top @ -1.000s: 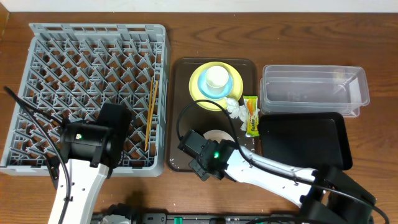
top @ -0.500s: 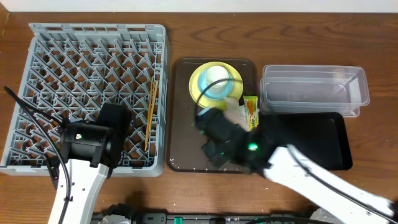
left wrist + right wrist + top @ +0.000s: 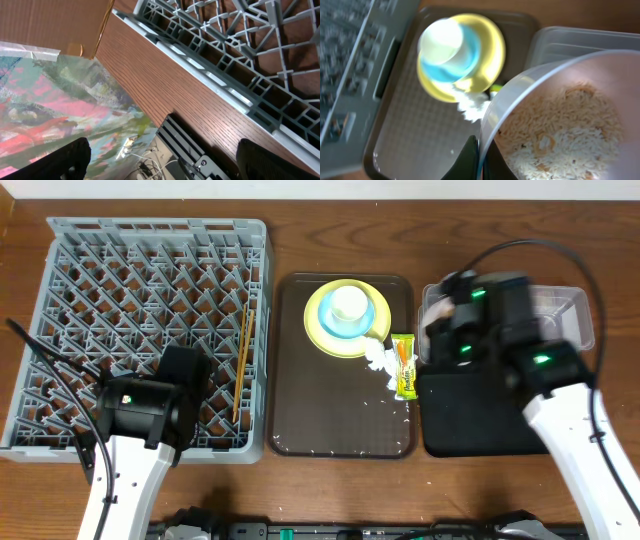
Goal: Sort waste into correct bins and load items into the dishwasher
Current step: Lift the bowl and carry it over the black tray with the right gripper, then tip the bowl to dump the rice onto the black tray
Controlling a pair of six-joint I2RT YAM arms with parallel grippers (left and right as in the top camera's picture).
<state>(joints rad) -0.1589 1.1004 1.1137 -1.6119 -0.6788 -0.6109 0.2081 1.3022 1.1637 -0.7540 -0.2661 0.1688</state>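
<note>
Right gripper (image 3: 482, 161): fingers (image 3: 465, 161) clamped on the rim of the white bowl (image 3: 560, 125), one finger outside the wall, the other inside. The bowl mouth faces the wrist camera, and pale rice (image 3: 560, 135) lies across its bottom. The bowl overlaps the near corner of the clear tub (image 3: 570, 42) in the wrist view. In the overhead view the arm sits over the tub's left end and hides part of the bowl. The black tray (image 3: 490, 420) is just in front of the tub, long axis left-right, parallel to the tub. Left gripper (image 3: 162, 159): fingers (image 3: 70, 155) wide apart, nothing between them, over the front edge of the grey rack (image 3: 150, 280) and the bare table (image 3: 165, 85). Chopsticks (image 3: 243, 365) lie in the rack by its right wall, long axis front-to-back, leaning slightly right at the far end. On the brown serving tray (image 3: 340, 435): yellow plate (image 3: 318, 330) at the far end, light-blue dish (image 3: 365, 320) on it, white cup (image 3: 348, 303) in the dish. Tissue (image 3: 378, 356) touches the plate's near-right edge. Wrapper (image 3: 404, 368) is just right of the tissue, long axis front-to-back. Crumbs (image 3: 402, 408) are scattered near the tray's right side.
</note>
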